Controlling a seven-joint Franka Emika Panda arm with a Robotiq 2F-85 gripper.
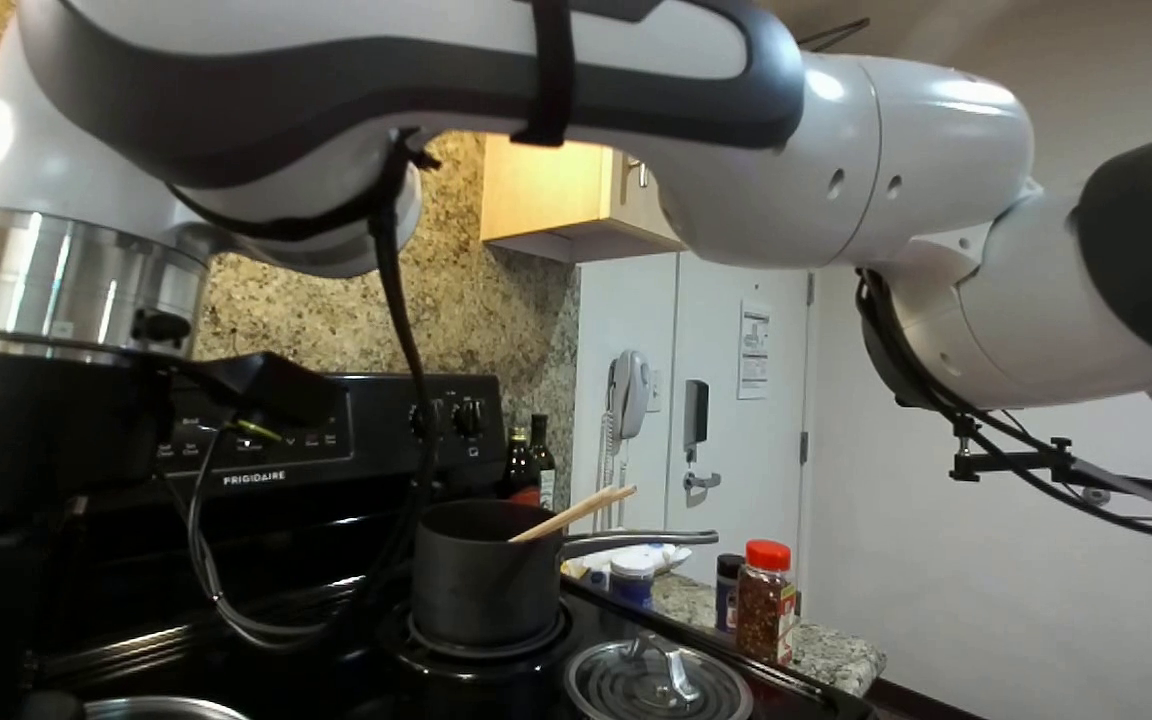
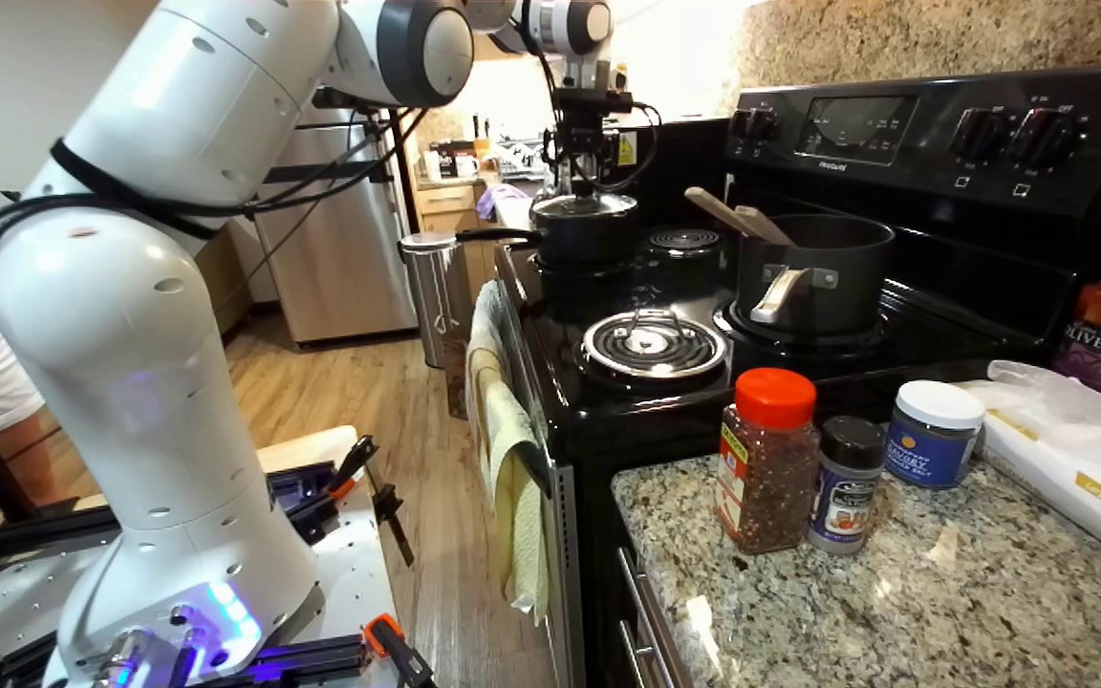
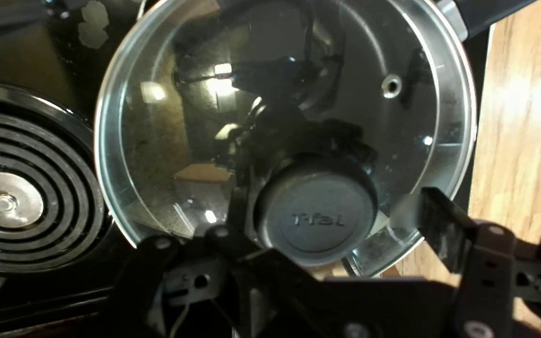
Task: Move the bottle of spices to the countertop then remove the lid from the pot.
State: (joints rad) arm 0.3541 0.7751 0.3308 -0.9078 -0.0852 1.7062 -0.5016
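Lid (image 3: 284, 126) and pot (image 2: 586, 239) are together just below the gripper (image 3: 335, 199), the first resting upon the second. The gripper has its jaws spread on both sides of the dark knob (image 3: 317, 213) and grips nothing: in the wrist view one finger (image 3: 239, 209) is just beside the knob, and whether it touches I cannot tell, while the opposite finger (image 3: 445, 232) is clearly apart. I suppose it is placed like this because the knob is the part of the lid which two fingers can hold most surely, the rest being broad and smooth. Well apart from the gripper, the bottle of spices (image 2: 766, 478), seen in both exterior views, stands upright upon the counter (image 2: 971, 573), as the task demands, so this first step seems finished and only the lifting of the lid remains. As for its look, the lid is of clear glass, with a shiny metal rim (image 3: 100, 136) and a small vent hole (image 3: 391, 86). It appears dark, probably because the pot beneath is dark, and bright lights are reflected in it. The knob is round and flat-topped, and bears the letters (image 3: 317, 219) "T-fal".
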